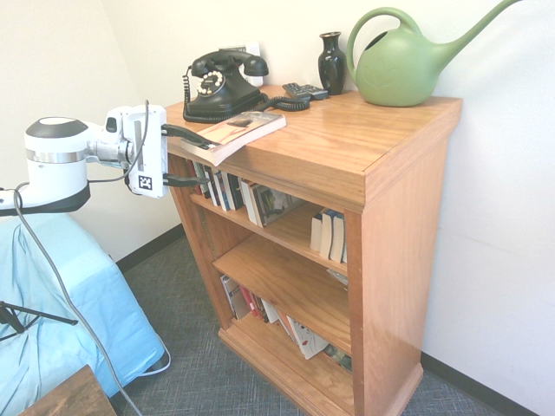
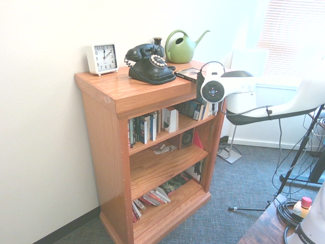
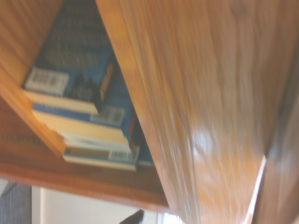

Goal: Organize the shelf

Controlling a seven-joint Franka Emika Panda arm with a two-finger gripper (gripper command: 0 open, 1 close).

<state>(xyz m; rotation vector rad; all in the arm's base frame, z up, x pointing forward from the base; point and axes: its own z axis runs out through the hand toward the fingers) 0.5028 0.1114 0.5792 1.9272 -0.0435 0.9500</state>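
The shelf [image 1: 395, 225] is a waist-high orange-brown bookcase with rows of books on two tiers. A paperback book [image 1: 234, 132] lies flat on its top board, jutting over the front left corner. My gripper [image 1: 206, 163] is open and level with that corner, one finger at the height of the book's near end and the other below the board's edge, in front of the upper row of books [image 1: 230, 186]. In the second exterior view the wrist [image 2: 213, 90] hides the fingers and part of the book [image 2: 189, 73]. The blurred wrist view shows the board's edge [image 3: 196, 116] and books [image 3: 79, 93] under it.
On the top board stand a black rotary phone [image 1: 221, 84], a remote [image 1: 303, 89], a black vase [image 1: 331, 61], a green watering can [image 1: 403, 61] and a white clock [image 2: 102, 58]. A blue-draped object [image 1: 61, 295] and a dark table corner [image 1: 69, 394] lie left of the shelf.
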